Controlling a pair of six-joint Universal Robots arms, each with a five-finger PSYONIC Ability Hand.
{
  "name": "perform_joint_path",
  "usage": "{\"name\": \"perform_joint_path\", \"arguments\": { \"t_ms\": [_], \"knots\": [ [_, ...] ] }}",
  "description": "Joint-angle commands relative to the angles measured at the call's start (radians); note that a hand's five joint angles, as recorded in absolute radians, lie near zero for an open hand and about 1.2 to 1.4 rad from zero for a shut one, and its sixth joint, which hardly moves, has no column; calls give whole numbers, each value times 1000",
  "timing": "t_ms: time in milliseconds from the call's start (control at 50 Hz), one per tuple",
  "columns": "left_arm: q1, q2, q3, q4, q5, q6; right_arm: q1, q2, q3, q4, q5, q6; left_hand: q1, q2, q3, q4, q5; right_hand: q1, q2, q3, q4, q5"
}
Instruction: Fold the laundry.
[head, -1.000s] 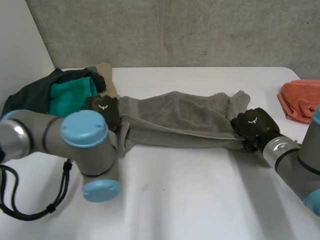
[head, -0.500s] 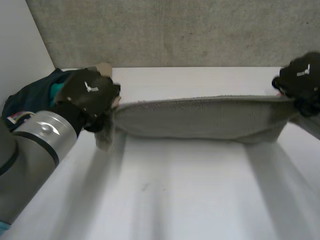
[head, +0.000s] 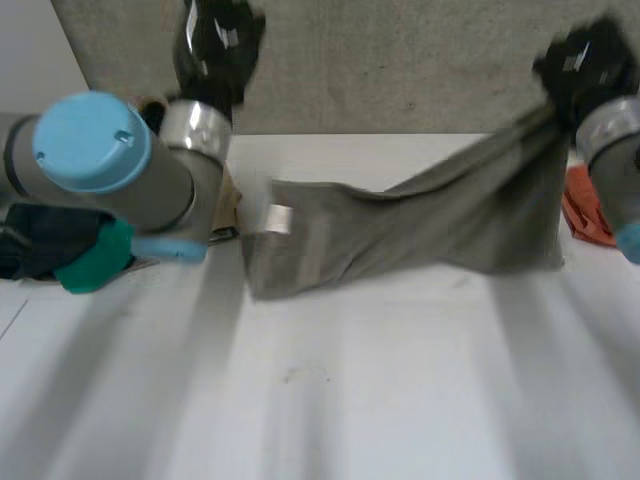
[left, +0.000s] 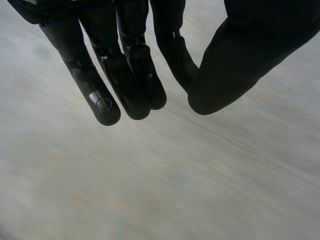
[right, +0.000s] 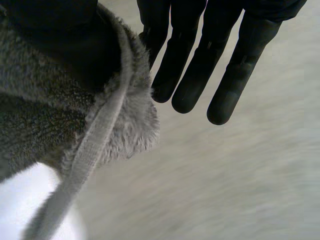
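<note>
Grey towel (head: 430, 225) seemingly over right hand's (head: 585, 65) hidden thumb, fingers (right: 189, 82) straight; left hand (left: 131, 75) empty, fingers loose.

The towel (head: 430, 225) was plain grey-brown, with a small white label (head: 278, 218). The left hand (head: 218, 40) and right hand (head: 590, 65) were black. The surface (head: 380, 390) was white. An orange cloth (head: 578, 215) lay beside the towel's right end, and a teal garment (head: 95, 258) beyond its left end.
</note>
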Motion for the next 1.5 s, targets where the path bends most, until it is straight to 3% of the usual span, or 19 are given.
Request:
{"name": "perform_joint_path", "arguments": {
  "t_ms": [20, 140, 160, 200, 220, 240, 300, 380, 460, 560, 680, 860, 940, 960, 1000, 1140, 1320, 1500],
  "knots": [
    [-5, 69, -8, 183, -9, -10, 1, -95, 58, -263, -20, 90, 238, 198, 202, 195, 226, 301, 214, 201, 196, 213],
    [-8, 100, -175, 103, -14, -58, 1, -103, 92, -23, -35, 91, 238, 198, 202, 195, 226, 301, 214, 201, 196, 213],
    [-11, 111, -236, 76, -12, -87, 3, -103, 101, 7, -37, 93, 157, 117, 121, 114, 145, 301, 214, 201, 196, 213],
    [-17, 111, -288, 54, -12, -122, 14, -103, 139, 72, -43, 96, -337, -378, -373, -381, -350, 301, 214, 201, 196, 213],
    [-23, 109, -325, 36, -15, -159, 20, -103, 150, 75, -51, 95, -770, -810, -806, -814, -782, 301, 214, 201, 196, 213],
    [-28, 109, -339, 28, -17, -174, 26, -104, 162, 74, -60, 93, -887, -928, -923, -931, -900, 301, 214, 201, 196, 213],
    [-46, 101, -362, 4, -17, -231, 47, -110, 199, 60, -112, 95, -938, -979, -974, -982, -951, 301, 214, 201, 196, 213],
    [-55, 83, -347, -13, -11, -280, 84, -155, 218, 67, -170, 96, -936, -976, -972, -979, -948, 301, 214, 201, 196, 213],
    [-60, 49, -303, -27, 6, -340, 130, -290, 271, 72, -244, 95, -936, -976, -972, -979, -948, 301, 214, 201, 196, 213],
    [-58, -4, -243, -65, 133, -446, 167, -423, 337, 75, -313, 102, -933, -973, -969, -977, -945, 301, 214, 201, 196, 213],
    [-75, -96, -214, -165, 294, -581, 201, -543, 373, 77, -319, 179, -871, -912, -907, -915, -884, 301, 214, 201, 196, 213],
    [-136, -201, -200, -167, 310, -593, 204, -644, 350, 132, -330, 305, -789, -830, -825, -833, -801, 301, 214, 201, 196, 213],
    [-146, -218, -186, -159, 302, -596, 202, -656, 342, 138, -336, 317, -406, -446, -442, -449, -418, 301, 214, 201, 196, 213],
    [-146, -218, -178, -156, 293, -593, 198, -656, 342, 140, -334, 317, -52, -93, -88, -96, -65, 301, 214, 201, 196, 213],
    [-141, -213, -171, -154, 269, -592, 188, -650, 342, 144, -328, 315, 237, 196, 201, 193, 225, 301, 214, 201, 196, 213],
    [-98, -109, -215, -167, 129, -560, 94, -579, 337, 184, -322, 305, 238, 198, 202, 195, 226, 301, 214, 201, 196, 213],
    [17, 218, -447, -222, 123, -388, -57, -503, 307, 258, -319, 299, 238, 198, 202, 195, 226, 301, 214, 201, 196, 213],
    [69, 466, -588, -479, 127, -259, -112, -417, 268, 434, -294, 224, 204, 163, 168, 160, 191, 301, 214, 201, 196, 213]
  ]
}}
